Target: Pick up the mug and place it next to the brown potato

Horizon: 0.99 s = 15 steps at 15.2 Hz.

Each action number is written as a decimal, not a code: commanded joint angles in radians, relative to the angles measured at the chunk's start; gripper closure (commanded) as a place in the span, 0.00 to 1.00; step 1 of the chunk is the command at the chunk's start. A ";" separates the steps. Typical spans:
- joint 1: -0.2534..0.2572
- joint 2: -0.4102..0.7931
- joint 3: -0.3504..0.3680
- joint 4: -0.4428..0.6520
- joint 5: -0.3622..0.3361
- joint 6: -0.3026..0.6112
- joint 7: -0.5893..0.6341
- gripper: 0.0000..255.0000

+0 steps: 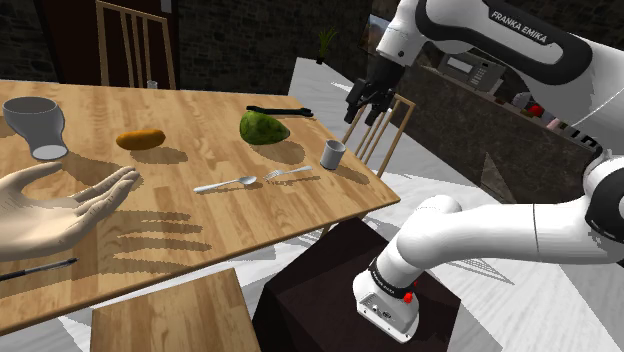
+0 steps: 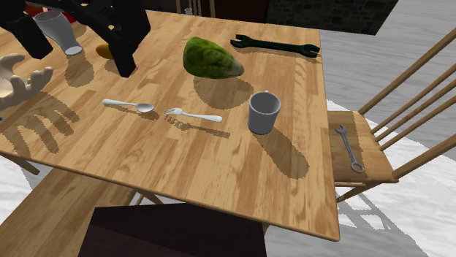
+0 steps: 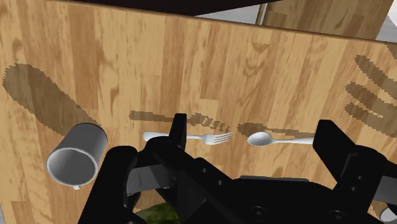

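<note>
While fingers stand wide apart, empty, mug sits upright outside gap, near fork.

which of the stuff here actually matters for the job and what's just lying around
For the job:
- grey mug
- brown potato
- gripper, open

Just lying about:
- spoon
- fork
- green lumpy fruit
- black wrench
- tilted grey cup
- pale model hand
- silver wrench on the chair seat
</note>
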 commanded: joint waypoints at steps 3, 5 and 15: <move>-0.008 0.018 -0.016 -0.038 -0.027 0.059 -0.029 0.00; -0.017 0.041 -0.032 -0.072 -0.053 0.119 -0.058 0.00; -0.061 0.238 -0.125 -0.165 -0.168 0.437 -0.182 0.00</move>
